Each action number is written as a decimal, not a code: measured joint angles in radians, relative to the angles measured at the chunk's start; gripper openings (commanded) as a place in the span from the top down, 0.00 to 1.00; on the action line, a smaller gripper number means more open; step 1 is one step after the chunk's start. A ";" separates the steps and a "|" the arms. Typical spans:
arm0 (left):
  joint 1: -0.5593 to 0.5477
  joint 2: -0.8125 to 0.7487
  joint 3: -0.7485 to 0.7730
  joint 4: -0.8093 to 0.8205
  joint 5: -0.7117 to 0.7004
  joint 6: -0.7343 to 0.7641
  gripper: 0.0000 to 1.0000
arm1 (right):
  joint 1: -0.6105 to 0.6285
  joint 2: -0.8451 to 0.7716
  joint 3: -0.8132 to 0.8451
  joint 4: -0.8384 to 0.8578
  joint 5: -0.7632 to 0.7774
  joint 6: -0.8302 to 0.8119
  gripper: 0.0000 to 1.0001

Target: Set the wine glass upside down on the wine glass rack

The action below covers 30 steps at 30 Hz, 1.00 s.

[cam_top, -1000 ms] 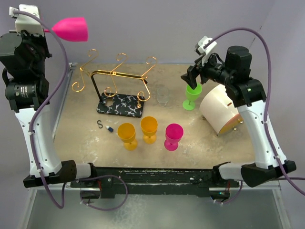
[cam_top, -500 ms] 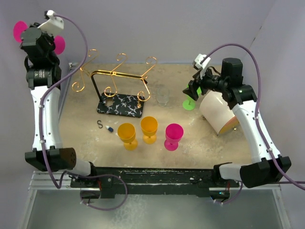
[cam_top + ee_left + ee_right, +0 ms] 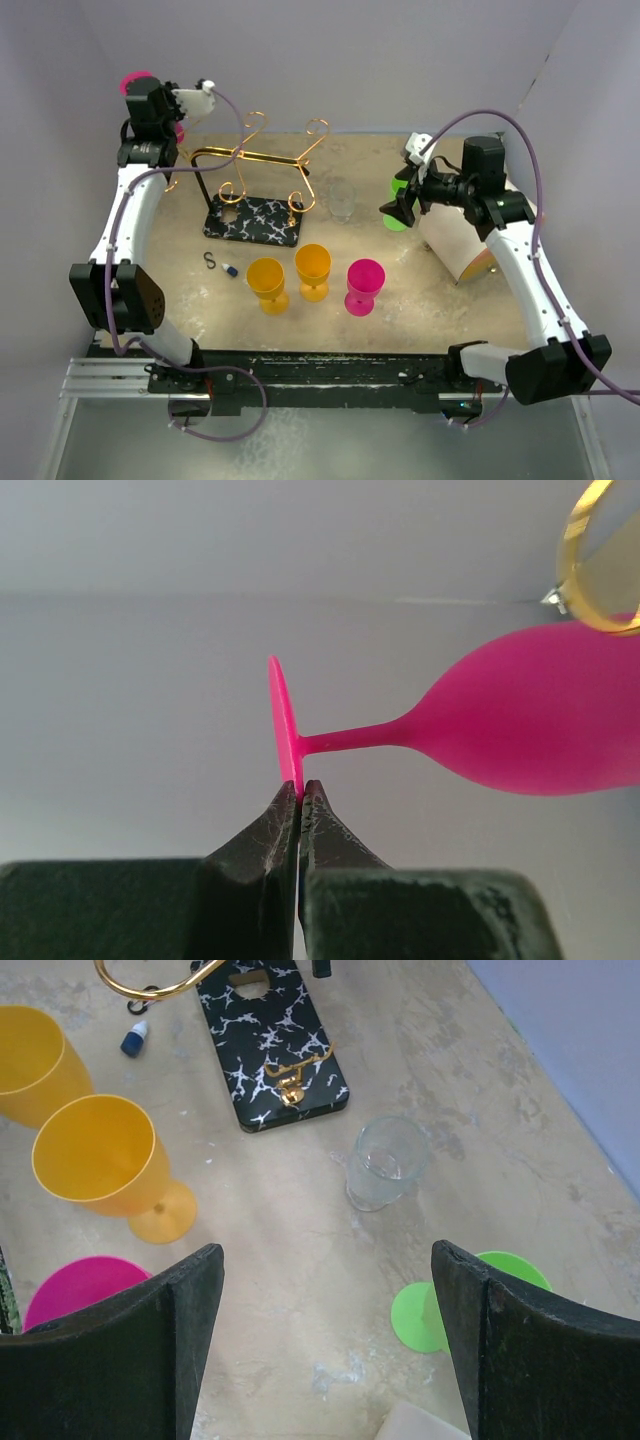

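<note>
Pink glass sideways by the rack.
Left gripper clamps its foot; right gripper gapes empty near the green glass.

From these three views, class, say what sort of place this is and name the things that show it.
Probably a robot test bench, not a bar: the left arm and right arm bolted to a table, plain walls boxing it in, and a wine glass rack with coloured goblets as props.

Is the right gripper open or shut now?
Open. The right gripper shows its two fingers far apart in the right wrist view, holding nothing.
</note>
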<state>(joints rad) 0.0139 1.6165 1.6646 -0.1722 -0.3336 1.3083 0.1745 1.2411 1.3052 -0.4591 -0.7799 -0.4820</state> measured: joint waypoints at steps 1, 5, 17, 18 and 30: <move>-0.009 0.000 -0.018 0.001 0.021 0.024 1.00 | 0.000 -0.004 -0.004 0.001 -0.003 0.000 0.14; -0.038 0.000 -0.077 -0.002 0.088 0.099 1.00 | 0.000 -0.018 -0.010 0.012 -0.014 0.000 0.14; -0.048 -0.007 -0.085 -0.044 0.230 0.142 1.00 | -0.005 -0.025 -0.024 0.037 -0.023 0.000 0.14; -0.049 -0.007 -0.085 -0.051 0.235 0.143 1.00 | -0.006 -0.025 -0.027 0.041 -0.023 0.000 0.14; -0.070 -0.017 -0.084 -0.146 0.253 0.172 1.00 | -0.012 -0.024 -0.038 0.048 -0.024 0.000 0.14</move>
<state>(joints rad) -0.0563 1.5993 1.5803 -0.3180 -0.0811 1.4803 0.1627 1.2171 1.2675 -0.4110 -0.8036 -0.4820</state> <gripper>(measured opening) 0.011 0.860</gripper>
